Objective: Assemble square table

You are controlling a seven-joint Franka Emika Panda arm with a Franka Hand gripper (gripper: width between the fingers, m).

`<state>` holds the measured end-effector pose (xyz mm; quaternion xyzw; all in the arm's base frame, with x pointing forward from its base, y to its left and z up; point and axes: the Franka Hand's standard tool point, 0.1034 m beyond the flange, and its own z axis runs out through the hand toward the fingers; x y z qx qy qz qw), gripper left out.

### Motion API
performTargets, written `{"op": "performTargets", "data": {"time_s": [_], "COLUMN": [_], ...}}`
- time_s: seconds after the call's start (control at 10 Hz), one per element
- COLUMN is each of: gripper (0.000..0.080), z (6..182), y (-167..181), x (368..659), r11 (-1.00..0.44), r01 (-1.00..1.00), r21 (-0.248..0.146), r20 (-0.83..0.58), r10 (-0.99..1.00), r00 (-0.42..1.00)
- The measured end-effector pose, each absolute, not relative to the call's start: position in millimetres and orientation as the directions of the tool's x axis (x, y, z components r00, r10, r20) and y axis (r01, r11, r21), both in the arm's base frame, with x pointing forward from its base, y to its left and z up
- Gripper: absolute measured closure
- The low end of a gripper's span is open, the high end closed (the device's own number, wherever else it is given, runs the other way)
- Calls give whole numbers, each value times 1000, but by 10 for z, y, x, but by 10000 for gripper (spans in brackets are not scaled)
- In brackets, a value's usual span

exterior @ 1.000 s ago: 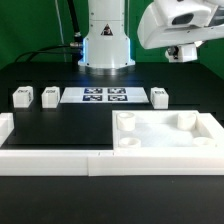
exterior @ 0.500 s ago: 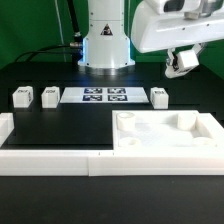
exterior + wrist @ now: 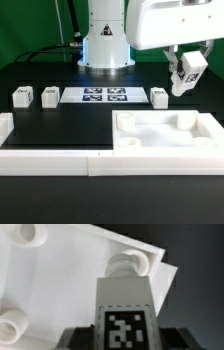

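While the gripper (image 3: 190, 62), clamped on a leg (image 3: 185, 82), hangs above the tabletop (image 3: 165, 136), I'd say next is lowering it straight into the corner socket (image 3: 128, 263).

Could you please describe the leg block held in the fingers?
The leg block is small, white, plastic-looking, with a black-and-white tag. It hangs tilted in the air, clamped between the fingers, touching nothing else. In the wrist view its far end overlaps a round socket on the tabletop slab.
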<state>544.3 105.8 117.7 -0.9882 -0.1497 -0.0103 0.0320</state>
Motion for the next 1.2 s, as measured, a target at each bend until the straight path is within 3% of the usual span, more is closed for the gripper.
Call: {"op": "performTargets", "data": {"time_s": [0.3,0.6,0.7,1.2], "gripper": [509,509,509,509], "z": [1165,1270,1261,1207], "y": [1007,877,842,816], "x": [5576,6051,6052,6014], "r11": [-954,-962,-960,-961], "r01": [300,273,277,271], "r21": [-20,10,37,43], "r20": [275,445,511,529], "r10": [283,249,257,252], "r00": [919,860,820,810]}}
